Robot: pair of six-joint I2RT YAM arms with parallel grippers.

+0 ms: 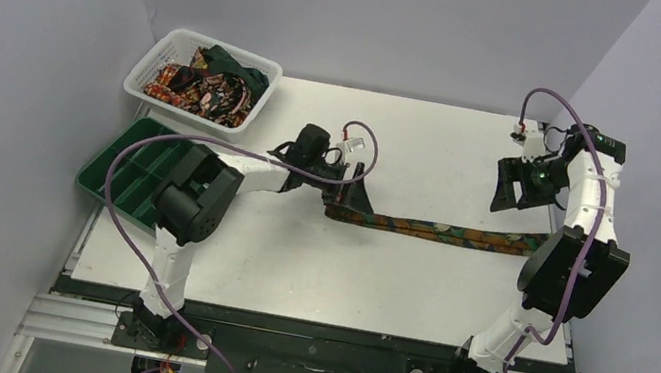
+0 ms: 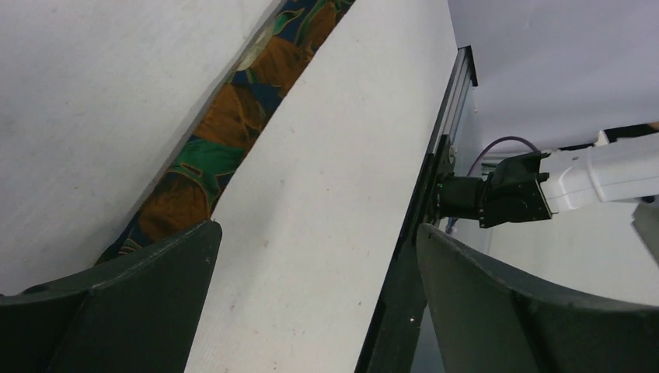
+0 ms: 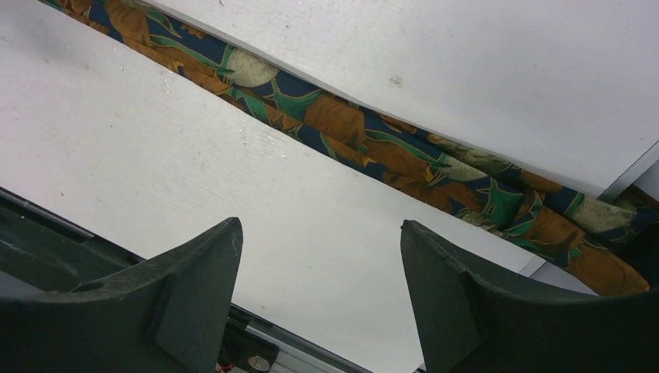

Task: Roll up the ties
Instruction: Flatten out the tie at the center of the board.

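So there's one tie [image 1: 431, 230] laid out flat on the table [image 1: 292, 271]. It's pulled straight and runs left to right, roughly parallel to the near edge. Its right end reaches the right edge of the table, close to the right arm. The other ties [image 1: 206, 90] are heaped in a white basket [image 1: 138, 86] at the far left corner, with a green tray [image 1: 110, 178] just nearer along the left edge.

The left claw [image 1: 353, 193] sits right at the tie's left end, fingers apart and holding nothing. From its own camera the strip runs out from under one finger [image 2: 132, 295] and off to that side, so the end isn't lined up in the gap. The right claw [image 1: 517, 185] is also spread wide and empty. It hovers on the far side of the tie's right end, and in its camera the strip crosses beyond the fingertips, not between them.

My guess is the roll starts from one end, and the left claw is clearly the closer one. The long axis points straight from it toward the right edge, so the roll would travel rightward along the strip. I reckon the left claw needs a small sideways shift first to get the end between its fingers.
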